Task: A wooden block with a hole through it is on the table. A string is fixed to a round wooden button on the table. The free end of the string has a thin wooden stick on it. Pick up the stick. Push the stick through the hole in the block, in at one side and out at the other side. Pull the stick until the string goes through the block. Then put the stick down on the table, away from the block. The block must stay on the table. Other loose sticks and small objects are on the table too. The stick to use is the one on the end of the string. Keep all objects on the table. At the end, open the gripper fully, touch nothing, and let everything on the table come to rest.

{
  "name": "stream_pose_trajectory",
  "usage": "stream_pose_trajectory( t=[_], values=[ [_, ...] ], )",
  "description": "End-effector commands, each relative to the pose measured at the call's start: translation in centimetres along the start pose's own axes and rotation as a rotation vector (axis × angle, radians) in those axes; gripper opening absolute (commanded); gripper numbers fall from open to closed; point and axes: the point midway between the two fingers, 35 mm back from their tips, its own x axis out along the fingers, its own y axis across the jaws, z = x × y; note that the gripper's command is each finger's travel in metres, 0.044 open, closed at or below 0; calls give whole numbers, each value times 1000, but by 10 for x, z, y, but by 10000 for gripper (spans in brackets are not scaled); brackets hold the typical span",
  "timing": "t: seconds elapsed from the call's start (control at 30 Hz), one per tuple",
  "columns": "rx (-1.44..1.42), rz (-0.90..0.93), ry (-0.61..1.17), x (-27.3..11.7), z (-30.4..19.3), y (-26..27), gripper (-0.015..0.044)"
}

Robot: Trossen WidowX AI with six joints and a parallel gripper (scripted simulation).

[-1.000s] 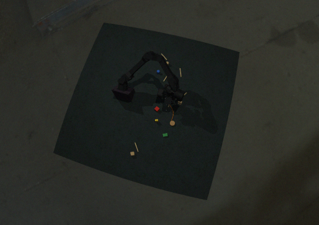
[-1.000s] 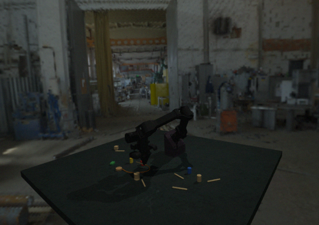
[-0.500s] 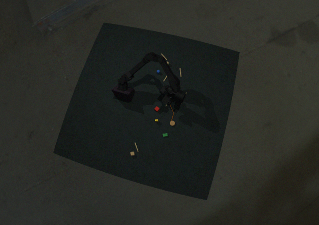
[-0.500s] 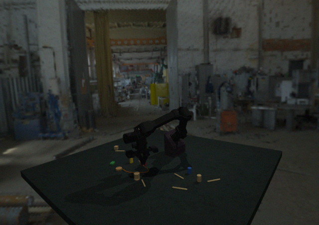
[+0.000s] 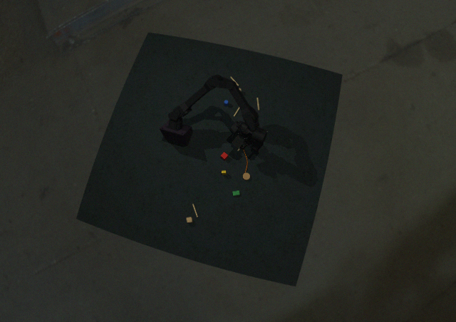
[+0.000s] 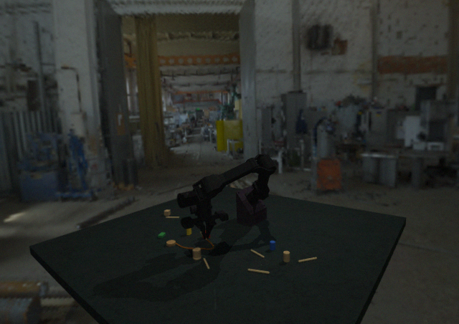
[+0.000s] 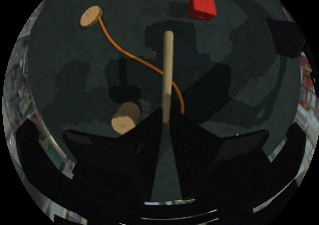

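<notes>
My gripper is shut on the thin wooden stick, holding it near one end, above the table. The stick's long free part points away from the fingers. The orange string runs from the fingertips to the round wooden button and crosses behind the stick in the wrist view. A small wooden block stands on the table, well away from the gripper; its hole cannot be made out. The string does not reach that block.
A wooden cylinder stands close to the gripper. A red cube, yellow piece and green piece lie between gripper and block. A loose stick lies beside the block.
</notes>
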Motion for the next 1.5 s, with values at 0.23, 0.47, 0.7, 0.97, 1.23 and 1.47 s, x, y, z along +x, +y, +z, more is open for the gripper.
stream_pose_trajectory(
  t=[0.23, 0.47, 0.7, 0.97, 1.23, 1.47],
  values=[
    [2, 2, 5, -1, -16, 2, 0],
    [2, 3, 5, -1, -25, 2, 0],
    [2, 3, 6, -1, -34, 2, 0],
    [1, 2, 8, -1, -45, 2, 0],
    [1, 2, 9, -1, -55, 1, 0],
    [1, 2, 11, -1, -64, 0, 0]
  ],
)
